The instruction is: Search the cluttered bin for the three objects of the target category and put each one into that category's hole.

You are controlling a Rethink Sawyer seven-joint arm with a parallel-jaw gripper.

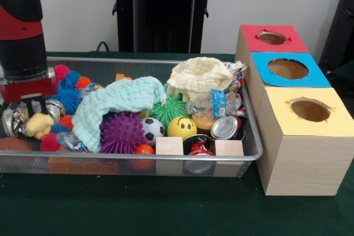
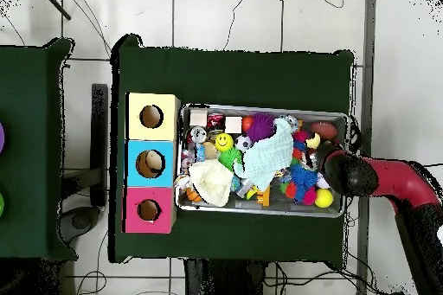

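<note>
Green table [image 1: 166, 208] lies bare in front of and behind bin [image 1: 138, 158].

Pale wall [image 1: 72, 9] behind; white tiled floor [image 2: 234, 15] with cables; green-covered table [image 2: 234, 75].

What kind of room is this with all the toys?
Probably a robot lab: a robot arm reaches into a wire bin of toys on a green table, beside wooden boxes with holes.

The silver wire-mesh bin [image 1: 250, 119] sits flat on the green table, long side to the front camera, crammed with toys, cloths and cans. It lies just beside the three wooden boxes with holes.
</note>
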